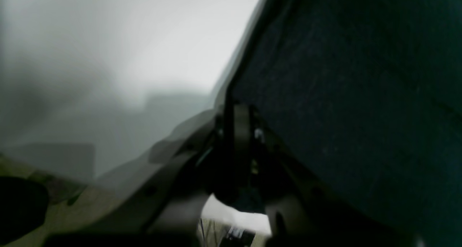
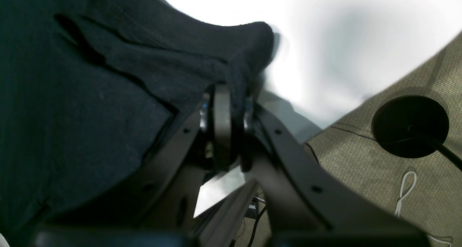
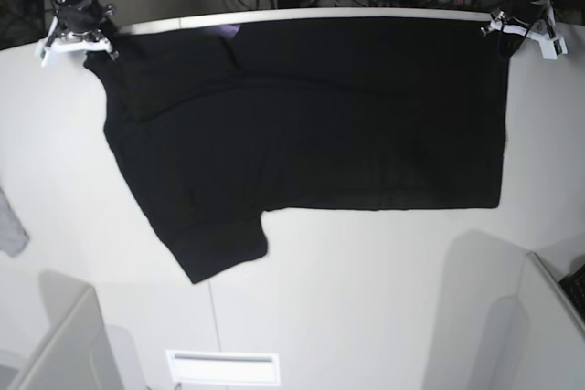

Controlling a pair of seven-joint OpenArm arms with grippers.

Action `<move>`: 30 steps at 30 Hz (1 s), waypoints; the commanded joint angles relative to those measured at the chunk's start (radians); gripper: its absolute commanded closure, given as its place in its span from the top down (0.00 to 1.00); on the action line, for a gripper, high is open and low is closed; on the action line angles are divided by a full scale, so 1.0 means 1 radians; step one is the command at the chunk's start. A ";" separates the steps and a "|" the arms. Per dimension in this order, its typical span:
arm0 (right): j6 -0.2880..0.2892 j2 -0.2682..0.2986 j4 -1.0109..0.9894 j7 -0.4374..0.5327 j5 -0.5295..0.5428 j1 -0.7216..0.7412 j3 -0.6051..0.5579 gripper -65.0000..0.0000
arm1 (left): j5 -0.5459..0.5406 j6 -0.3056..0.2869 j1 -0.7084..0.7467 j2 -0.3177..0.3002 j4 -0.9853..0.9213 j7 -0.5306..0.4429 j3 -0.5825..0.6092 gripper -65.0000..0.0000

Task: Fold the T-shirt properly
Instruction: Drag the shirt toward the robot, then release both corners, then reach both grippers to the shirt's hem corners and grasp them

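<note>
Left pincer [image 1: 238, 131]: dark blurred links. Right pincer [image 2: 227, 106]: matte black, screw holes, flat pads.

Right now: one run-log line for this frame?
stage: spreading | T-shirt: plain side up, flat on table | left pincer: clamped on far corner | right pincer: clamped on far corner

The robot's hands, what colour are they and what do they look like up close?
Up close, the right hand is dark grey, with flat fingers and long struts dotted with small round holes. The left hand looks dark too, but blurry. From the base view, both show white parts.
</note>
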 commanded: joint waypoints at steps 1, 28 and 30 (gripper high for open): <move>0.002 0.010 0.018 0.019 -0.002 -0.015 0.010 0.00 | 0.015 0.012 0.011 -0.011 0.007 0.003 -0.007 0.00; -0.003 0.001 0.160 0.026 -0.008 -0.022 0.099 0.41 | 0.007 0.010 -0.007 -0.013 0.139 0.003 -0.222 0.69; -0.003 0.032 0.157 0.019 -0.010 0.024 0.091 0.41 | 0.015 0.010 -0.043 -0.018 0.148 0.003 -0.256 0.69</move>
